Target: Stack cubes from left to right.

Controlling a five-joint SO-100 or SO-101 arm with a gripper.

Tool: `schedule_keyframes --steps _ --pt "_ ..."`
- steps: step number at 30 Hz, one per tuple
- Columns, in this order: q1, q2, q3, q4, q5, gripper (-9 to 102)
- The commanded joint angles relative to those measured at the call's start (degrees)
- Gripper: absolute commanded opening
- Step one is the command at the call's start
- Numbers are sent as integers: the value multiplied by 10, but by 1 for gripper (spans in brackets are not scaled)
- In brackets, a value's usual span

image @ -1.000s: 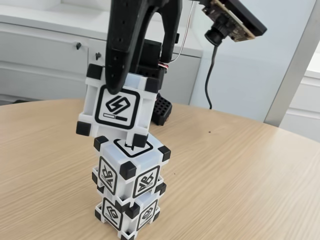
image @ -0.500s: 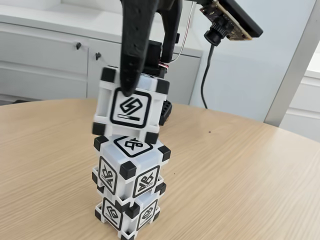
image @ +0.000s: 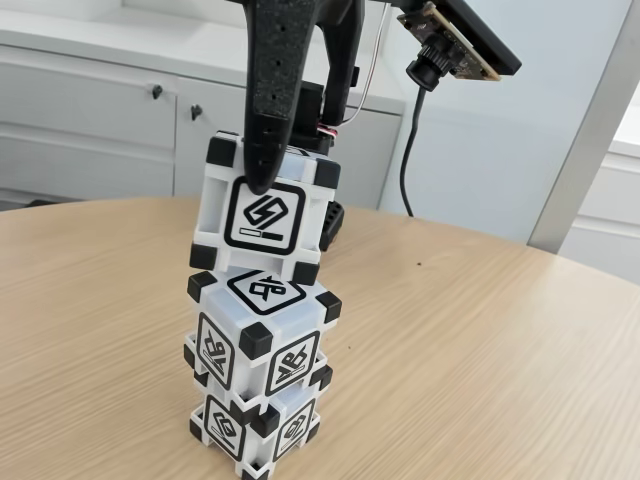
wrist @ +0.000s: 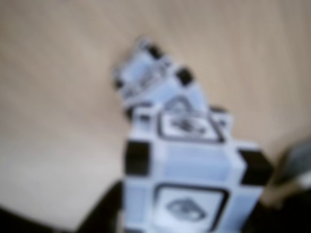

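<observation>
In the fixed view two cubes stand stacked near the front of the table, the bottom cube [image: 250, 428] under the middle cube [image: 262, 338]. My gripper [image: 290, 165] comes down from above and is shut on a third cube [image: 264, 216]. That cube sits level right over the stack, its lower corner blocks at or just above the middle cube's top; contact cannot be told. The front black finger [image: 270, 110] covers part of its face. In the blurred wrist view the held cube [wrist: 189, 184] is large at the bottom, with the stack [wrist: 155, 82] beyond it.
The round wooden table [image: 480, 350] is bare to the right of the stack. The arm's black base [image: 328, 215] stands behind the cubes. A small camera [image: 450, 45] with a cable hangs at the upper right. White cabinets [image: 90, 110] line the back.
The held cube has moved right from a tilted spot left of the stack and now hangs level over the middle cube. The two stacked cubes have not moved.
</observation>
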Motion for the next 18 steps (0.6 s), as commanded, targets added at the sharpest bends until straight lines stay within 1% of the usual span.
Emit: schedule_keyframes --steps 1,6,18 --pt "-26 4 -11 1 -7 17" --pt "-48 4 -11 1 -3 17" --pt "-36 14 -11 1 29 16"
